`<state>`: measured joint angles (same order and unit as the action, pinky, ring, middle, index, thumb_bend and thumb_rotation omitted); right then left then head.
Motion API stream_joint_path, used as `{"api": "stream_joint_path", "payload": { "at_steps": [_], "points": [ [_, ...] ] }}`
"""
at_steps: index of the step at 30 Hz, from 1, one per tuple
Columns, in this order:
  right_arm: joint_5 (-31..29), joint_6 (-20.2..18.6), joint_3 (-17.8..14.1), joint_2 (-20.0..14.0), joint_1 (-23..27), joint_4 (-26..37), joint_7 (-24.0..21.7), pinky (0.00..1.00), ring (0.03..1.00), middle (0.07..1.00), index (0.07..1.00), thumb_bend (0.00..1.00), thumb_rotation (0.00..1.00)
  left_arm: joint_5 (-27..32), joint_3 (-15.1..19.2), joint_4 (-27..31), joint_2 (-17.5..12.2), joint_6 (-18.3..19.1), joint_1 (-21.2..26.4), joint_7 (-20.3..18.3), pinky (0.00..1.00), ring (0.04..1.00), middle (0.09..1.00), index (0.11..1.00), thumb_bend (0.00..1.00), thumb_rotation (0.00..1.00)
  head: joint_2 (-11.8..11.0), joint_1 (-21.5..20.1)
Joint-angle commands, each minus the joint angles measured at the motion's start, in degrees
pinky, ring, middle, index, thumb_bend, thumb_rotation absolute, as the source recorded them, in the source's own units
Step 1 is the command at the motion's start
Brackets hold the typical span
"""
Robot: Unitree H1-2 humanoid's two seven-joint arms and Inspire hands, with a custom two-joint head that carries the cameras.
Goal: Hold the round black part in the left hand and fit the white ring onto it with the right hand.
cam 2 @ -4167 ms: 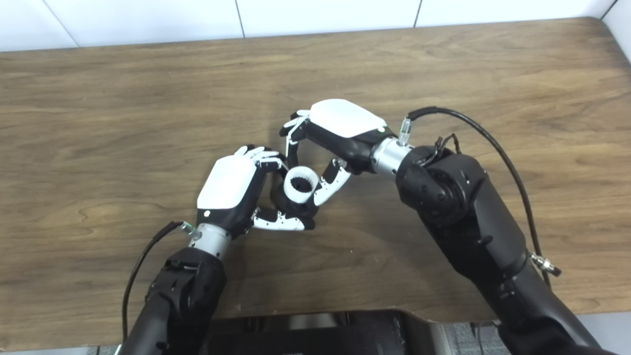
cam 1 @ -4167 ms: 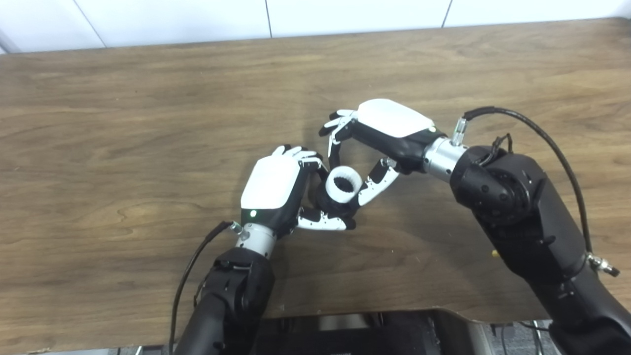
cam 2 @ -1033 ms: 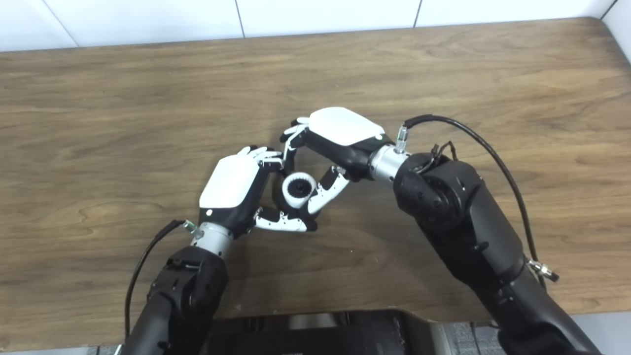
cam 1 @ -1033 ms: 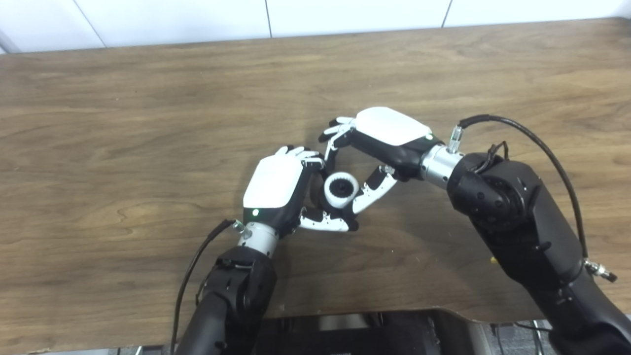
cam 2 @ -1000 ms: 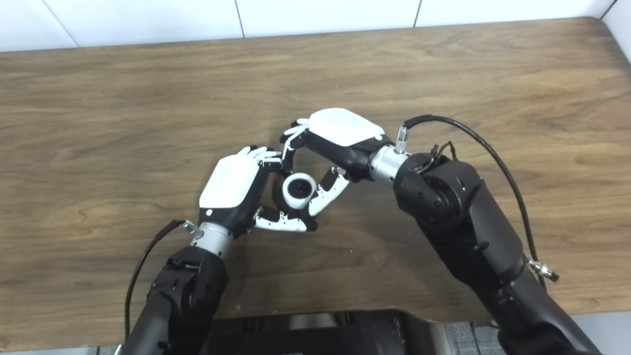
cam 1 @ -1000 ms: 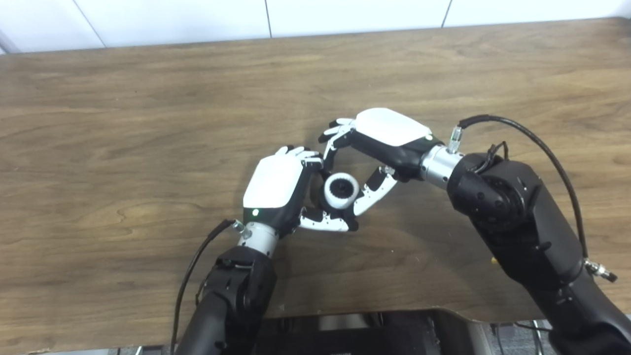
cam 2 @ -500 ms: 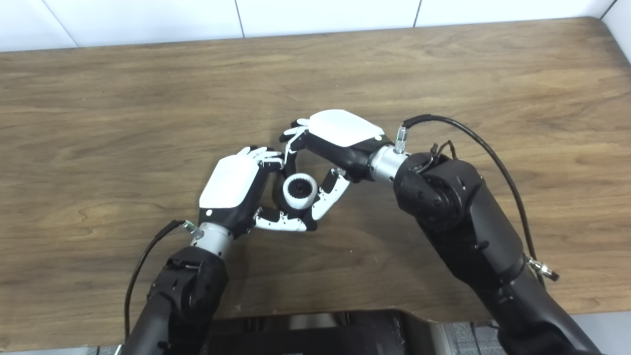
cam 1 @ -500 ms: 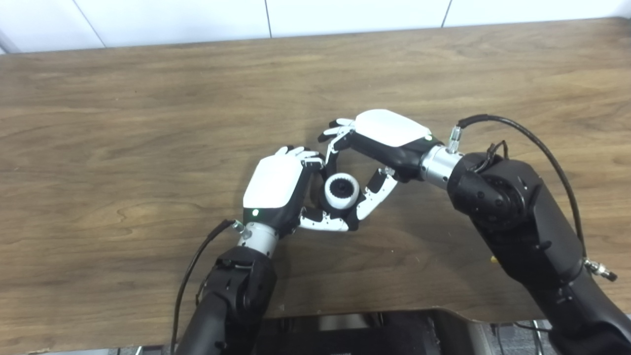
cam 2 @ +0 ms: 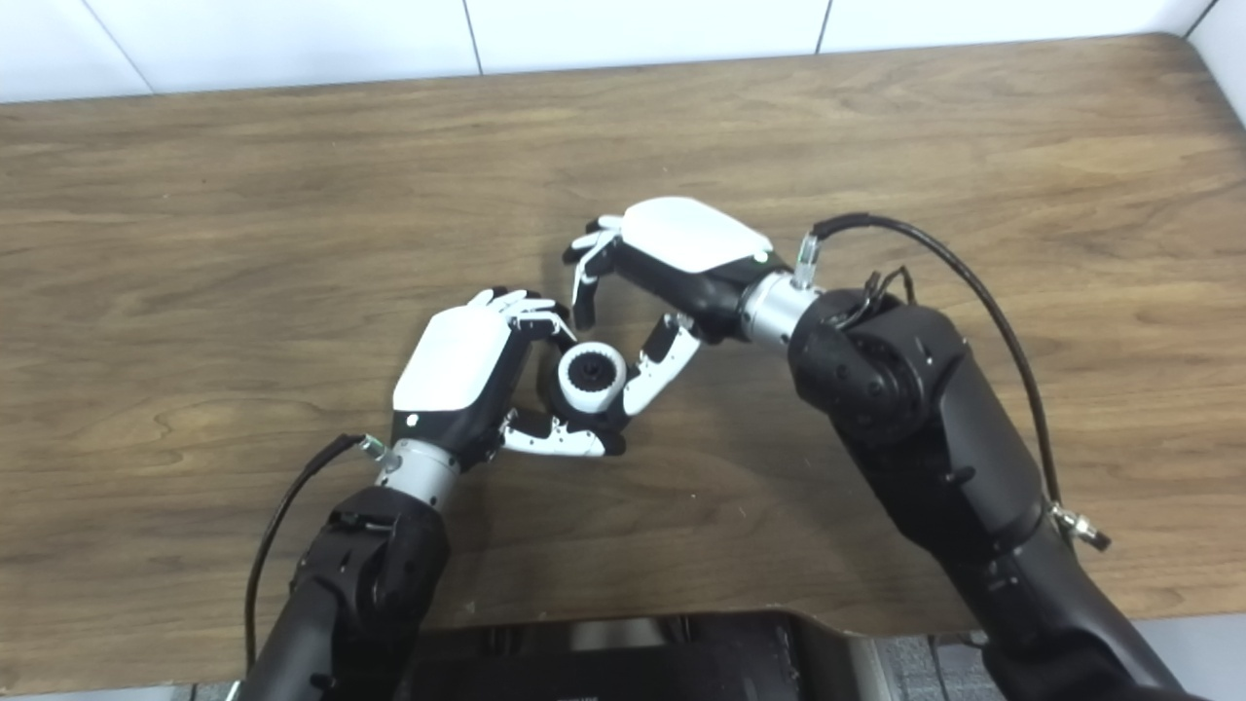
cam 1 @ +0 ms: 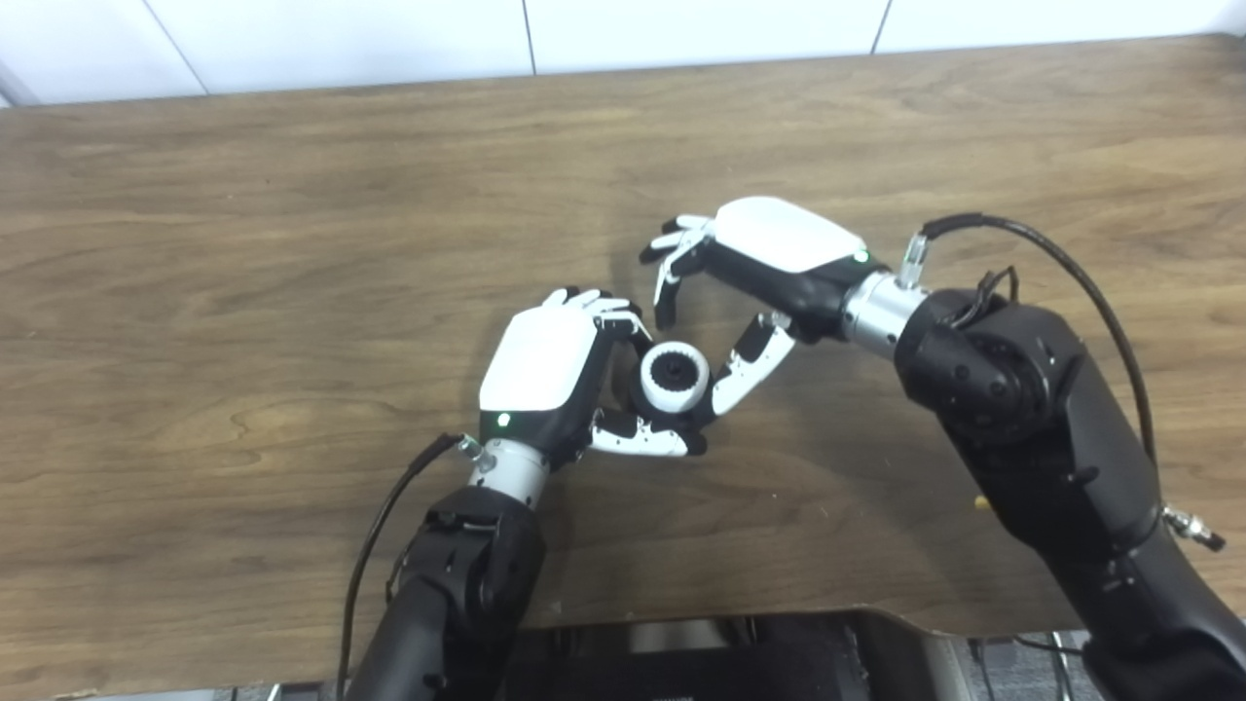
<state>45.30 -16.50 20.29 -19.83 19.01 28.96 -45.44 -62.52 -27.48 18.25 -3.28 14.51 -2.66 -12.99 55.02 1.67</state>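
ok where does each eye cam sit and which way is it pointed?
Left eye view: on the head, looking steeply down at the wooden table; both arms enter from the bottom, left hand around the white ring, right hand beside it.
Right eye view: same head, set slightly to the right, same downward look; the table's right edge shows.
Shared: both hands, the ring with the round black part at its centre, and the white wall behind.
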Motion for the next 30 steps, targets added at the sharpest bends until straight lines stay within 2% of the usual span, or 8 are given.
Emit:
{"api": "stream_joint_path", "payload": {
  "at_steps": [1,8,17,22,30],
  "points": [
    [-0.61,-0.45,-1.48,-0.54,2.63,2.03,0.36,0.90,0.972,0.881,0.575,1.00,0.26,0.06,-0.09,-0.38,-0.27,-0.53,0.35,-0.49,0.95,0.876,0.790,0.481,0.53,0.05,0.03,0.06],
    [-2.59,-0.26,-2.94,-1.26,2.82,1.78,1.16,0.86,0.955,0.880,0.594,1.00,0.25,0.58,0.01,-0.63,-0.46,-0.90,0.24,0.03,0.94,0.877,0.789,0.481,0.53,0.05,-0.26,-0.14],
    [-2.92,-2.45,-4.07,-2.29,3.99,3.14,-0.04,0.87,0.964,0.880,0.612,1.00,0.26,0.43,0.10,-1.04,-0.68,-0.76,0.27,-0.13,0.95,0.879,0.791,0.482,0.53,0.05,-0.86,-0.46],
    [-3.50,-1.07,-4.97,-3.73,5.31,2.89,0.77,0.87,0.952,0.863,0.609,1.00,0.27,0.82,0.33,-1.15,-1.03,-1.08,0.14,-0.07,0.94,0.869,0.785,0.482,0.53,0.05,-1.32,-0.58],
    [-3.47,-5.59,-6.56,-5.00,5.88,5.45,-1.12,0.85,0.936,0.875,0.679,1.00,0.28,0.60,0.98,-1.05,-1.57,-1.03,-0.19,-0.78,0.94,0.878,0.803,0.491,0.52,0.06,-2.04,-0.72]
  ]
}}
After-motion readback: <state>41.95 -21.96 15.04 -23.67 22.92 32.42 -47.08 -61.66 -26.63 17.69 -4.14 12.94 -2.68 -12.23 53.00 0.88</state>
